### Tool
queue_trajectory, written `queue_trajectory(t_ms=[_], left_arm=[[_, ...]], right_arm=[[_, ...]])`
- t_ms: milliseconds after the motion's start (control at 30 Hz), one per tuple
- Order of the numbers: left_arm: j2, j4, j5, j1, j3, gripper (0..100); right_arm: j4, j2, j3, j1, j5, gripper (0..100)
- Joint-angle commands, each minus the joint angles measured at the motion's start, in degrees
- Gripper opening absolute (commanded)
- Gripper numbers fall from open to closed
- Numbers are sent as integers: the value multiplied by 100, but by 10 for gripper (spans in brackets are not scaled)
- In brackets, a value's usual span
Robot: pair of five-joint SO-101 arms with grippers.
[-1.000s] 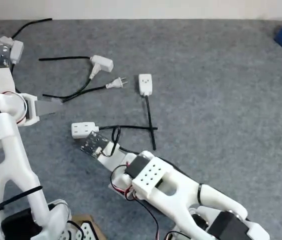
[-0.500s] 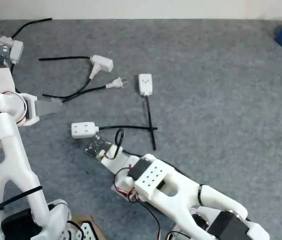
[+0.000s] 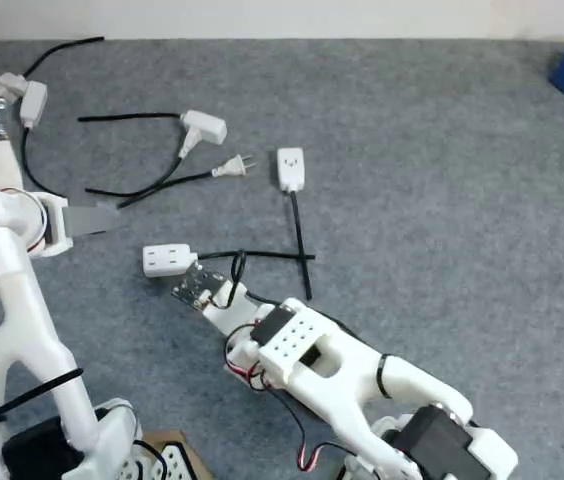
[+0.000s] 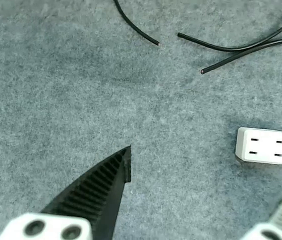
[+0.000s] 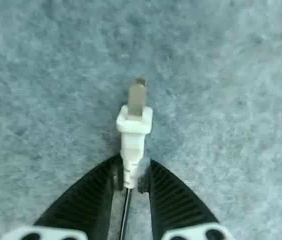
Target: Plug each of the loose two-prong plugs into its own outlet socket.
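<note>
Plug [image 5: 133, 125] between right fingers [image 5: 93, 192], slightly nearer table than before

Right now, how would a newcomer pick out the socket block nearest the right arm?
On the grey carpet, find the right arm low in the middle of the high view. Just past its wrist lies a white socket block, set crosswise with its black cord running right; the other socket block lies farther off, lengthwise.
</note>
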Motion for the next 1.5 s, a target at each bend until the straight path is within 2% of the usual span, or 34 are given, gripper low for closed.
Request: queue_trajectory(t_ms=[0, 233, 333, 467, 600, 700, 933, 1033, 1133, 1267, 1467], left_arm=[[-57, 53, -343, -66, -163, 457], [-66, 158, -352, -136, -171, 457], [-75, 413, -360, -13, -224, 457], [-84, 677, -360, 497, -330, 457], [-84, 1257, -316, 1033, -1314, 457], [-84, 1618, 70, 1455, -1930, 457], [-75, 1662, 651, 3125, -1675, 457], [-48, 1670, 809, 3556, -1622, 457], [-22, 1644, 914, 3688, -1622, 457], [-22, 1451, 905, 3644, -1182, 457], [-57, 554, 651, 3037, -75, 457]], right_arm=[[637, -532, -541, 40, -35, 8], [2211, -2563, -1754, 330, 492, 8], [2299, -3073, -1930, 585, 475, 8], [1736, -3398, -1921, 1059, 105, 8], [734, -3565, -1455, 1420, 0, 8], [145, -3591, -822, 1490, 9, 8], [-171, -3591, -338, 1481, 0, 8], [-163, -3626, -338, 1481, -53, 8], [-31, -3644, -391, 1446, -202, 8], [558, -3776, -716, 1059, -255, 8], [1640, -4514, -1499, 787, -273, 8]])
